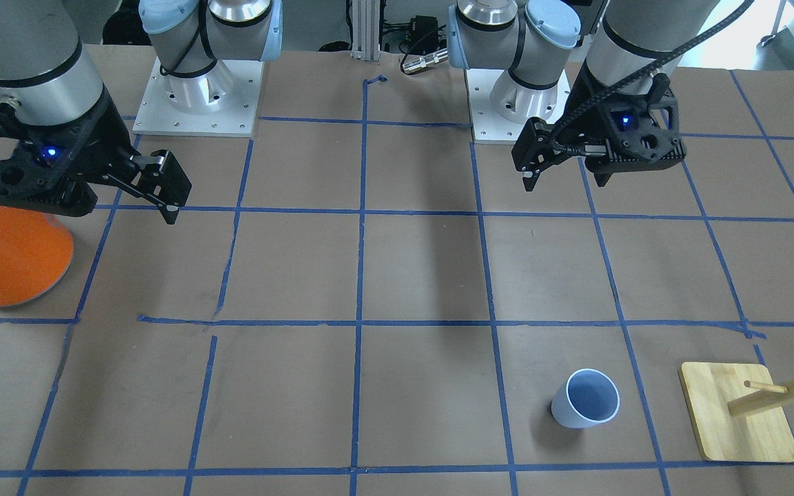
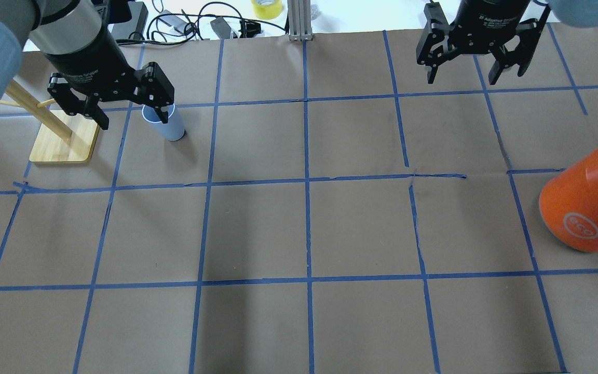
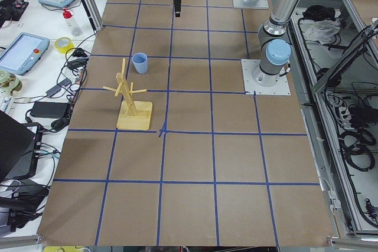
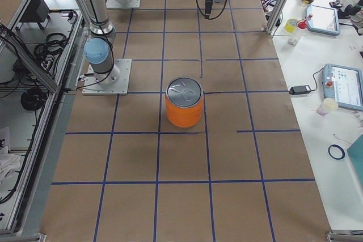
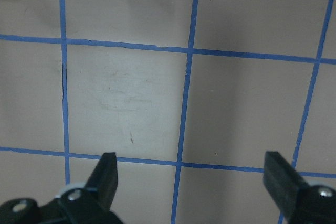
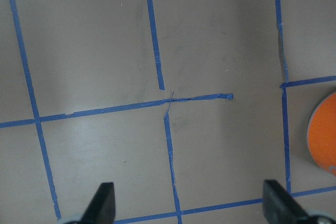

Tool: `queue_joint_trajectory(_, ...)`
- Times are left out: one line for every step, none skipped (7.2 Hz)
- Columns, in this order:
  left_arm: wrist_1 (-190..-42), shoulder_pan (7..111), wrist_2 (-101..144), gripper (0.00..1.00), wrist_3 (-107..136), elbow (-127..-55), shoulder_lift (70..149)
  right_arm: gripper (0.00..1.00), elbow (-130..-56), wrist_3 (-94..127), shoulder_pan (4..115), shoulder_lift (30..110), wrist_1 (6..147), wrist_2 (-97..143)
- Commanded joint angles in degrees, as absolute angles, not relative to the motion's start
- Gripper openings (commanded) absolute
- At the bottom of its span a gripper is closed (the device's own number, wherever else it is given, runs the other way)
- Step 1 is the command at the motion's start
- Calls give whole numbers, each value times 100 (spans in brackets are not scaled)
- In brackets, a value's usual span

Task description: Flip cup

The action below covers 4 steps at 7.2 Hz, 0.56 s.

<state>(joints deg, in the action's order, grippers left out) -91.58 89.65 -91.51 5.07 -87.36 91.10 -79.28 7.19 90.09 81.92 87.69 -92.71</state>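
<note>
The pale lavender-blue cup (image 1: 585, 398) stands upright with its mouth up, on the brown table near the operators' side. It also shows in the overhead view (image 2: 173, 129), partly behind a finger, and in the exterior left view (image 3: 140, 62). My left gripper (image 1: 566, 180) is open and empty. It hangs high over the table, on the robot's side of the cup and apart from it (image 2: 133, 120); its wrist view (image 5: 191, 174) shows only taped table between the fingers. My right gripper (image 2: 462, 78) is open and empty, far from the cup (image 6: 190, 200).
A large orange container with a silver top (image 1: 11, 255) (image 2: 584, 208) stands on my right side, below the right gripper. A wooden peg stand on a bamboo base (image 1: 735, 420) stands just beside the cup (image 2: 63, 143). Blue tape lines grid the table.
</note>
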Motion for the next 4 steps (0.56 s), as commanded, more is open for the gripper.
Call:
queue_joint_trajectory(-9158, 8965, -9141, 100, 501, -8710, 9114, 100, -7928, 712, 9009, 8191, 8807, -9264)
queue_joint_trajectory(-9158, 8965, -9149, 100, 510, -8719, 9106, 100, -7928, 712, 9009, 8191, 8807, -9264)
queue_joint_trajectory(-9158, 8965, -9149, 100, 501, -8719, 9105, 100, -7928, 712, 9009, 8191, 8789, -9264)
queue_joint_trajectory(-9158, 8965, -9141, 100, 510, -8727, 9105, 100, -7936, 712, 9009, 8191, 8780, -9272)
